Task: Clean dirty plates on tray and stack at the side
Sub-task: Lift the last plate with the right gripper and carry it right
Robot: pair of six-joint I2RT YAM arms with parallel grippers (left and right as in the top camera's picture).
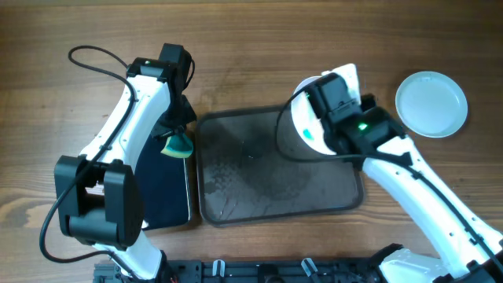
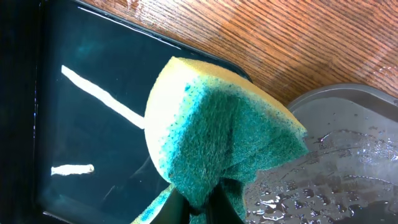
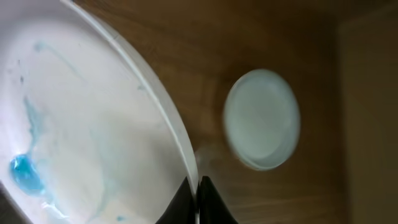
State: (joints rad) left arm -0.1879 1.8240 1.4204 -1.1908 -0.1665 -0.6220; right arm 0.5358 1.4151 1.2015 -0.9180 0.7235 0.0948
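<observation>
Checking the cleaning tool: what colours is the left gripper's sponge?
The sponge is yellow with a green scouring side, best seen in the left wrist view.

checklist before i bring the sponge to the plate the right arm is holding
1. Sponge clamped in left pincer: ok
2. White plate gripped at its rim by right pincer: ok
3. Blue smear wiped off that plate: not ok
4. Sponge touching the white plate: not ok, they are apart
5. Pale blue plate set aside, off the grey tray: ok
</observation>
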